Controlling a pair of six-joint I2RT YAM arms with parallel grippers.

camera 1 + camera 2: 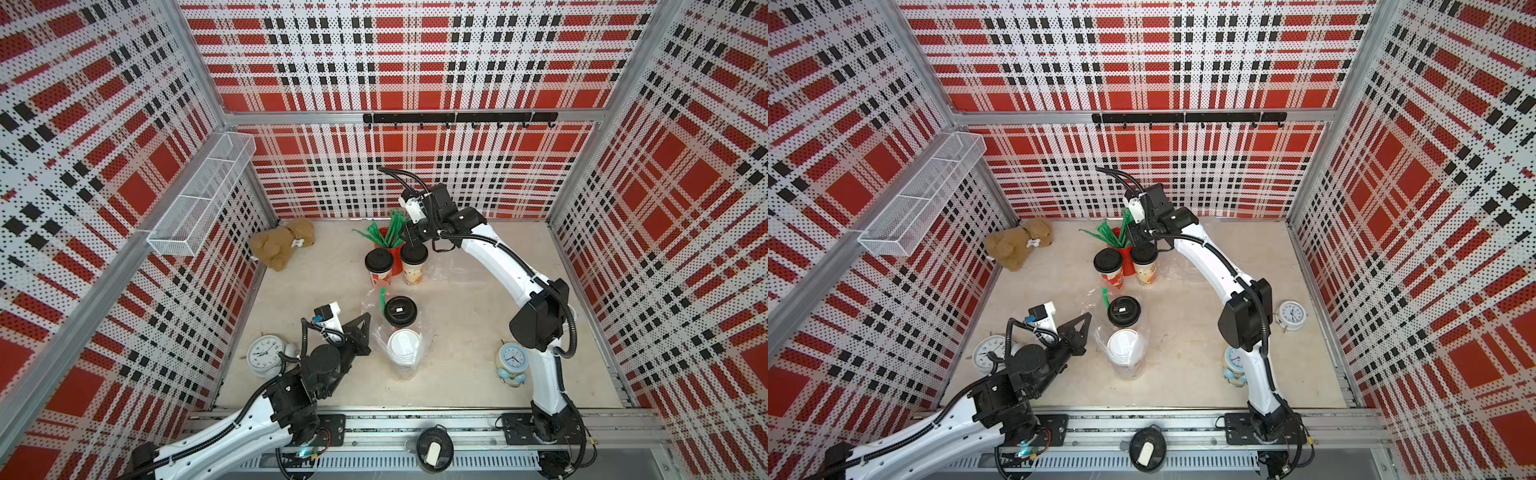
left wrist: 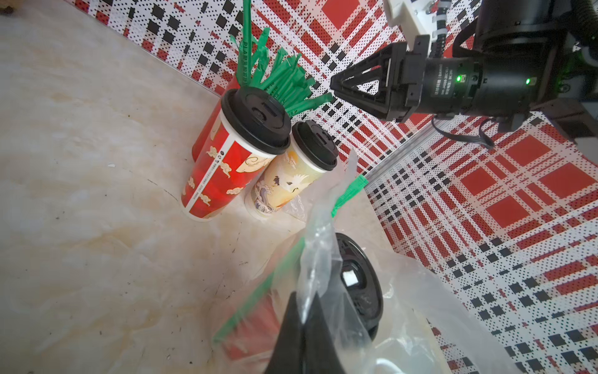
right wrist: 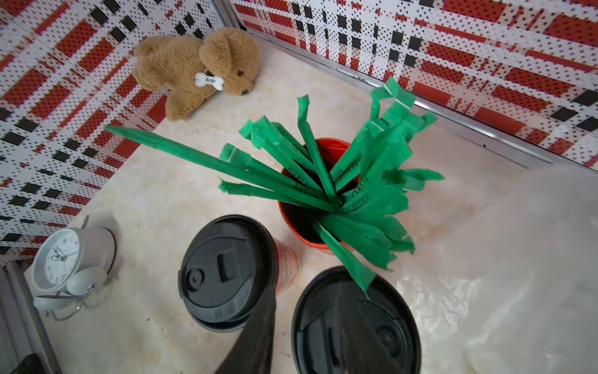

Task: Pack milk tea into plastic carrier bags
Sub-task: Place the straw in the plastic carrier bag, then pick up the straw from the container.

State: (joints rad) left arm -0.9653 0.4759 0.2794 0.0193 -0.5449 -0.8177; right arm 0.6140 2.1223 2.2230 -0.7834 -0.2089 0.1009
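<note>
Half the job looks done. My left end effector is pressed together on a fold of the first bag. Just past its tips, inside that bag, a black-lidded cup and a white-lidded cup stand upright, with a green straw slipped in beside them.

The other half is left. The red cup and the cream cup stand unbagged on the worktop, close side by side. My right end effector hangs over the cream cup, with both fingers clear above the cups and pointing toward the straws. It is part open and does not grip the lid's rim.

The second bag lies flat and empty just beside that cup, on the side away from the red one. It has yet to be opened and filled.
</note>
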